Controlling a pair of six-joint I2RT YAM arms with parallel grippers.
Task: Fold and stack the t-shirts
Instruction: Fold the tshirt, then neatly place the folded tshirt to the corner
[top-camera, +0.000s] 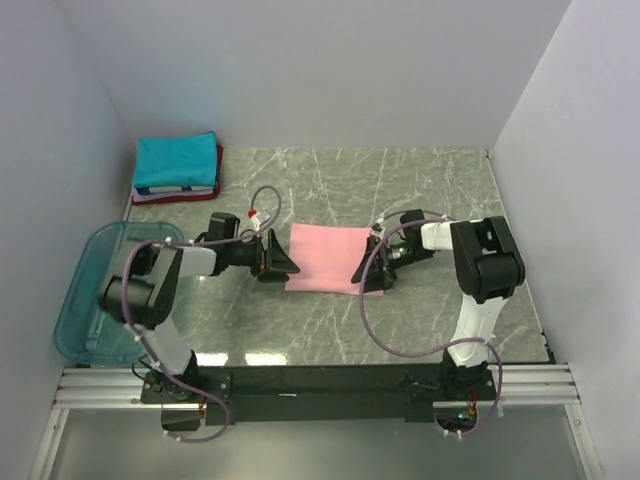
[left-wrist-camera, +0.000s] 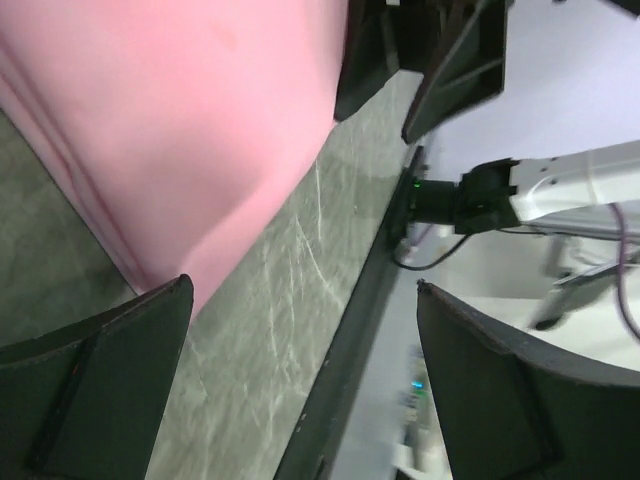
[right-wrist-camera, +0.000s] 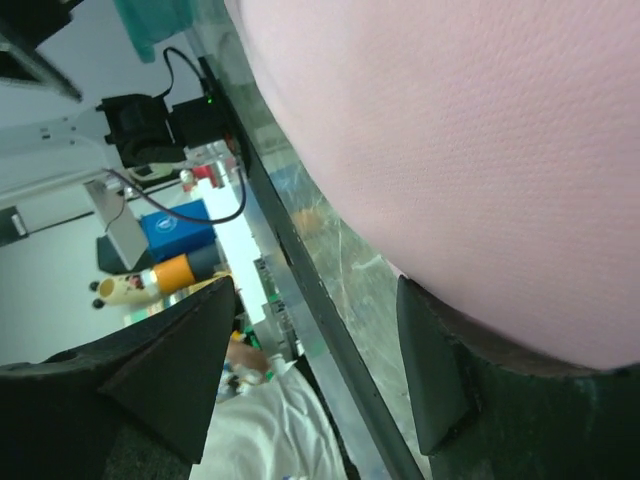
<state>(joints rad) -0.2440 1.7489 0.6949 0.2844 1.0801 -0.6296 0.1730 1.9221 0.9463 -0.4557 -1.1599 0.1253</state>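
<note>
Tabletop (top-camera: 420, 190) of grey-green marble pattern carries the whole scene, with white walls around it. Both arms reach inward from their bases at the near edge. The left arm (top-camera: 150, 285) bends at the elbow over the blue bin (top-camera: 85, 290) and stretches low toward the middle. The right arm (top-camera: 485, 260) rises, folds and points its wrist leftward, close to the surface.

The pink t-shirt (top-camera: 328, 255) lies flat as a folded rectangle at the centre, between the two wrists. In the far left corner sits a stack topped by a teal t-shirt (top-camera: 176, 160), with red and white edges showing beneath it.

The left gripper (top-camera: 285, 262) is at the pink shirt's left edge, its jaws spread wide and nothing between them. The right gripper (top-camera: 372, 268) is at the shirt's right edge, its jaws also apart. In the right wrist view the cloth (right-wrist-camera: 450, 130) overlaps one finger (right-wrist-camera: 440, 370). Whether it touches cannot be told.

The shirts under the teal one are mostly hidden, so their number is unclear. The overhead view hides both sets of fingertips.
</note>
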